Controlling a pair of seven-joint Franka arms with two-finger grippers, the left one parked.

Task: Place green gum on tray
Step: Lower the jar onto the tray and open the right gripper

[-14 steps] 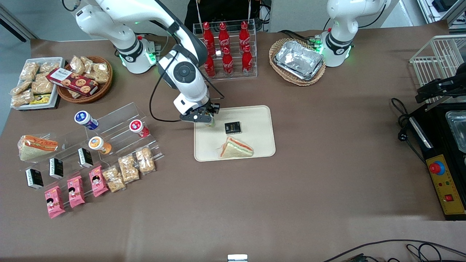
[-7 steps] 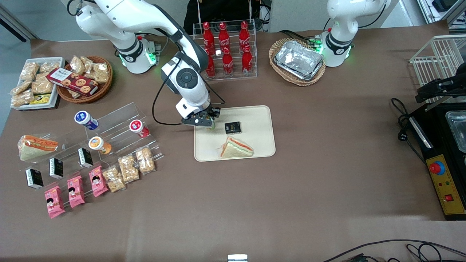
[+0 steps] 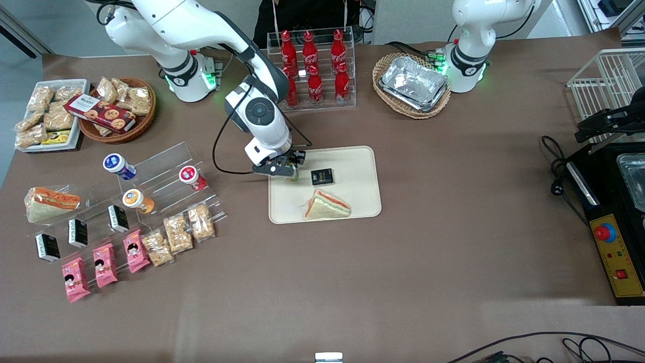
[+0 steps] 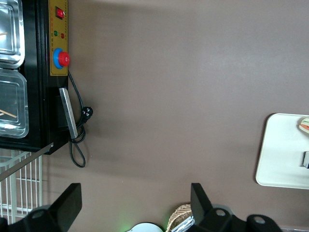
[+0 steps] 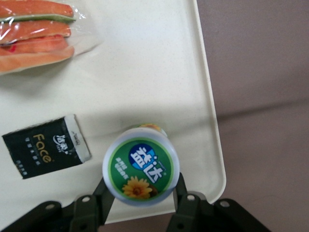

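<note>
The green gum is a small bottle with a green‑ringed white cap bearing a sunflower. My right gripper is shut on it, one finger on each side of the cap. It holds the bottle upright over the corner of the cream tray that is toward the working arm's end and farther from the front camera, close to the tray's rim. I cannot tell whether the bottle's base touches the tray. The tray's edge also shows in the left wrist view.
On the tray lie a black packet beside the gum and a wrapped sandwich nearer the front camera. A rack of red cola bottles stands farther back. An acrylic stand with blue, red and orange bottles is toward the working arm's end.
The gripper has moved straight down over the tray corner, with the green gum still held in it.
</note>
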